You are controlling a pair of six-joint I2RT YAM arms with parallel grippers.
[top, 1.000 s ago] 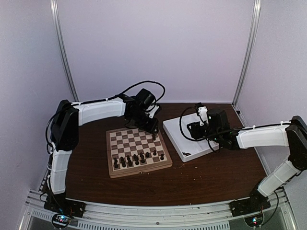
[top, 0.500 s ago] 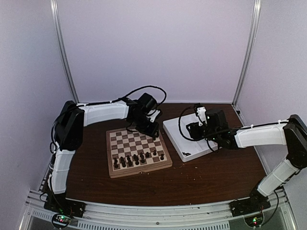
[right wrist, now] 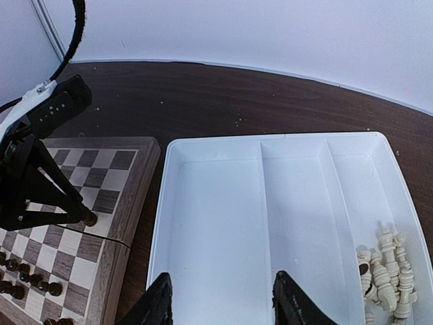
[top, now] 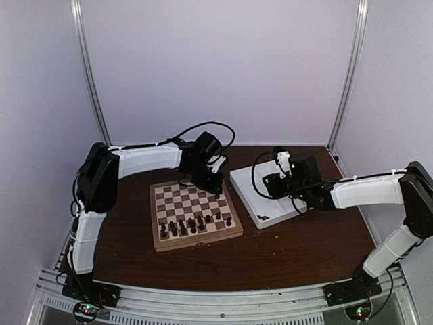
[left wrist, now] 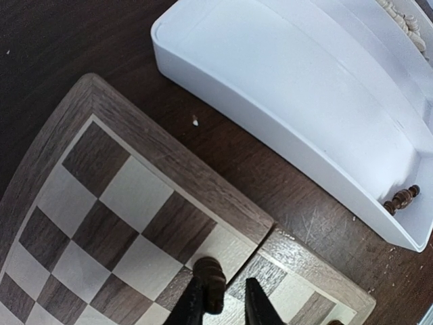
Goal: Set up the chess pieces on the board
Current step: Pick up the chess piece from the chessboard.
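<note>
Left fingers have narrowed around one chess piece.

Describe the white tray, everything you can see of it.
The tray is white, plastic-looking and rectangular, with rounded corners, low walls and two ridges that make three long compartments. It lies flat on the table right of the board, with a narrow strip of table between them. Pale pieces are heaped in the compartment farthest from the board. One dark piece lies on its side in an end corner of the nearest.
</note>
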